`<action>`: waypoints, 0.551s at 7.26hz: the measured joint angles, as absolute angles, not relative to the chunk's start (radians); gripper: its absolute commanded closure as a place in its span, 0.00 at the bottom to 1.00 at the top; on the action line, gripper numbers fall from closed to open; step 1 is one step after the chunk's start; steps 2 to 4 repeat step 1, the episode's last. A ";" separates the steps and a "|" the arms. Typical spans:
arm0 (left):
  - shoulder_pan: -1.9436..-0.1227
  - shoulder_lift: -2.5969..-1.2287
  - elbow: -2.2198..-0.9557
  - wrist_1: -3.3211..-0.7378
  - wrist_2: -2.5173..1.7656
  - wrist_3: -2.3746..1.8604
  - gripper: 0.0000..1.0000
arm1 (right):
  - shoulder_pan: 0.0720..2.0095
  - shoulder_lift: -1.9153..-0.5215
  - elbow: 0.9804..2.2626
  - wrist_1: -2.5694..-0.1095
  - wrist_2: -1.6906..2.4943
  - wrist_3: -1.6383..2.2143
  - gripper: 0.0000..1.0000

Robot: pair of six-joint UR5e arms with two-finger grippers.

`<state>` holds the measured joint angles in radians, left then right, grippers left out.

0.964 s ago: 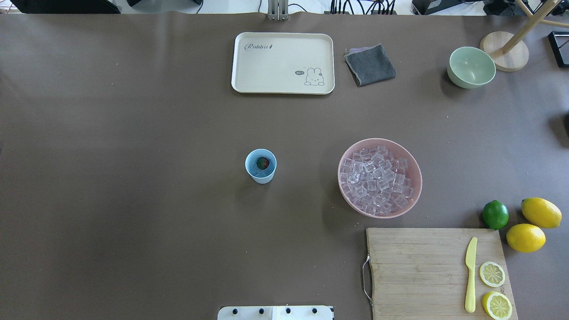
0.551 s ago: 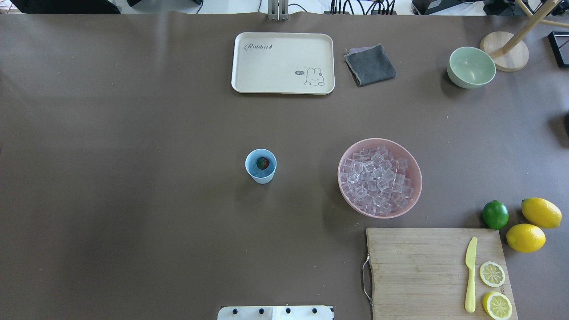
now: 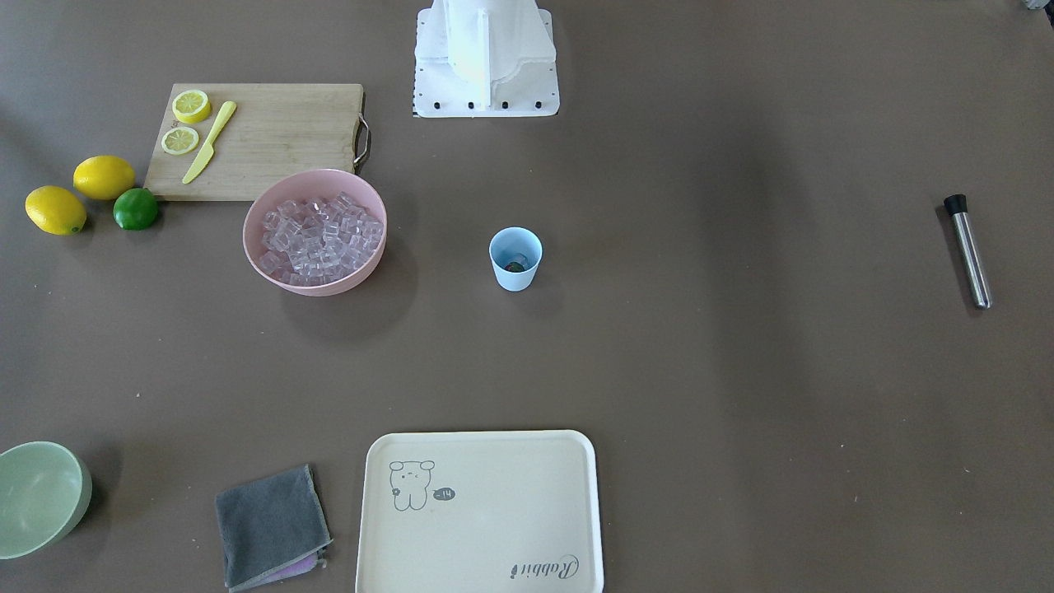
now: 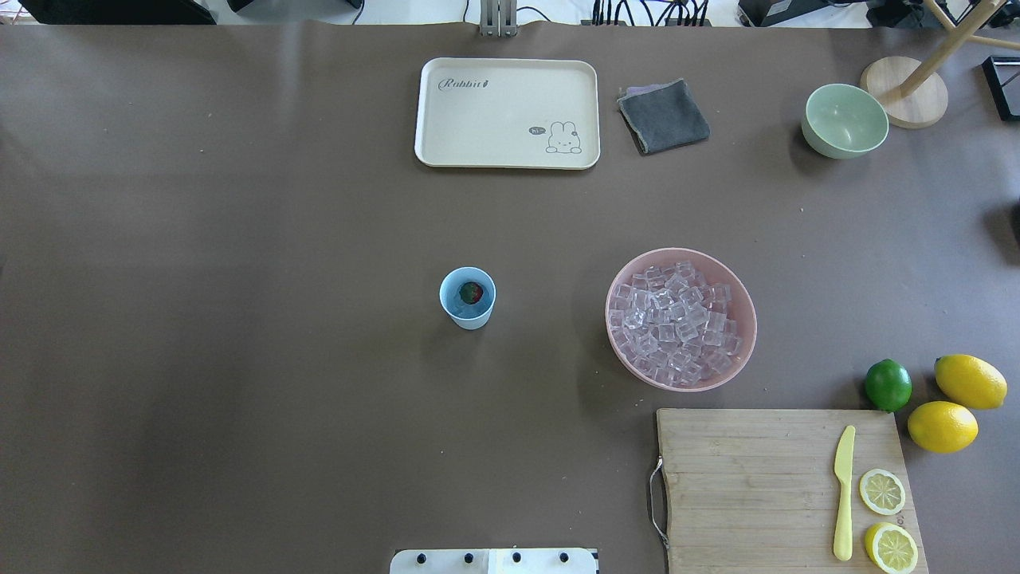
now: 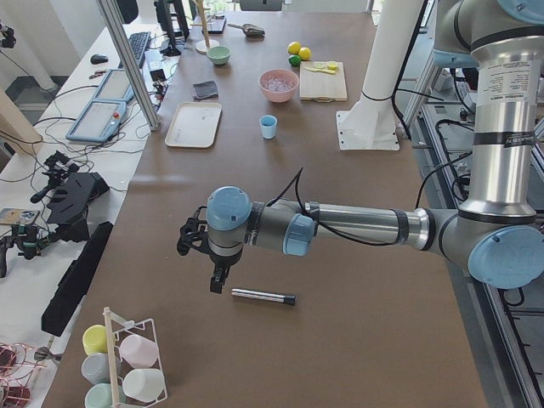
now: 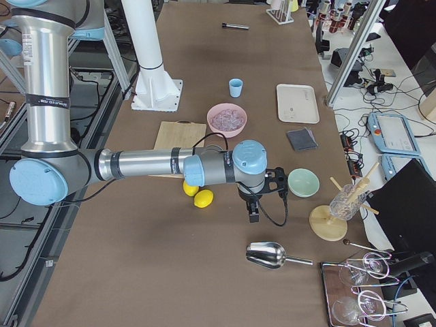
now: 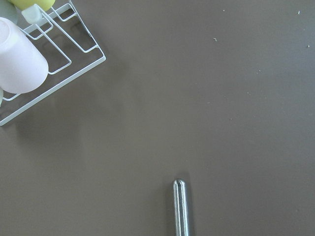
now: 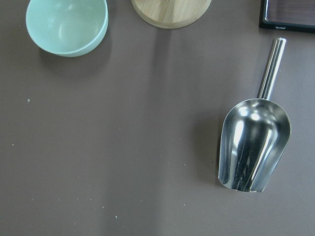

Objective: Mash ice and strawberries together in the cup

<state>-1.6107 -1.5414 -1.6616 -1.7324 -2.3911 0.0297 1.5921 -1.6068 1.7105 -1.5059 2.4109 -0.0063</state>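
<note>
brown covering over the whole table (image 4: 239,239). near its middle, light blue cup (image 4: 468,300), upright and alone, with one red strawberry (image 4: 471,292) down inside; anything beneath the berry too unclear to call. ice (image 4: 677,323) heaped in pink bowl (image 4: 612,296), off to the robot's right of the cup and well apart from it. far out at the robot's left end, steel rod (image 3: 967,251) with black cap, flat on the table. left gripper (image 5: 218,285) pointing down well above the table, towards the rod's bare steel end, not touching; finger spread impossible to judge from that side view. right gripper (image 6: 253,213) likewise pointing down at the opposite end of the table, between pale green bowl (image 6: 303,182) and steel scoop (image 6: 271,255), apart from both; wide or narrow again impossible to tell.
</note>
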 measured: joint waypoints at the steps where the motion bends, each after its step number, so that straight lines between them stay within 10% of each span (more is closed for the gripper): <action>1: -1.611 -1.541 -1.658 -1.735 -2.391 0.030 0.01 | 1.595 -1.605 1.710 -1.522 2.407 -0.006 0.00; 4: -1.611 -1.541 -1.658 -1.735 -2.391 0.030 0.01 | 1.595 -1.605 1.710 -1.522 2.407 -0.006 0.00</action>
